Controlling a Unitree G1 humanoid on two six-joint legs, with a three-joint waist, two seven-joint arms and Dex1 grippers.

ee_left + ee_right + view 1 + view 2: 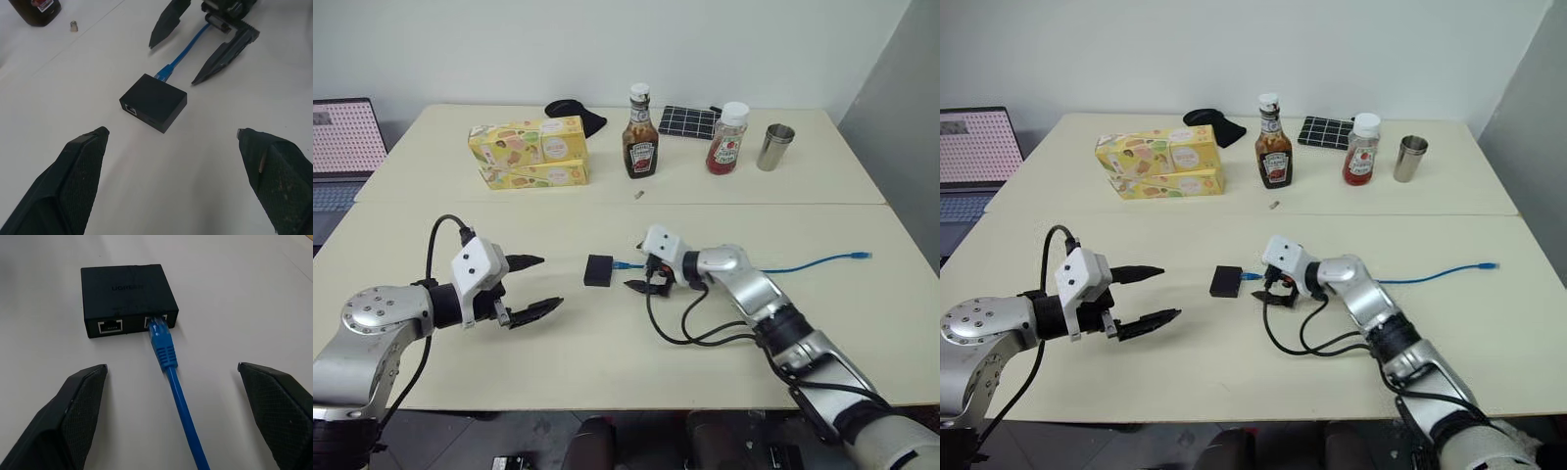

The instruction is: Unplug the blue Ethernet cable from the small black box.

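We saw the small black box lying flat near the middle of the front table, with the blue Ethernet cable plugged into one of the two sockets on its side; the socket beside it was free. From the box the cable ran to the robot's right across the table and ended in a loose plug near the right edge.

The right gripper was just beside the box on the cable side, its fingers spread wide with the cable between them, not touching it. The left gripper was near the other side of the box, its fingers also spread wide and holding nothing. Nothing stood between either gripper and the box.

Well apart, on the back table, we saw two yellow cartons one on the other, a black cloth lump, a dark sauce bottle, a red sauce bottle, a metal cup, a flat dark panel with a white grid and a small metal piece. The tables were pale cream and joined by a seam. A white wall stood behind, and a laptop was at the left.
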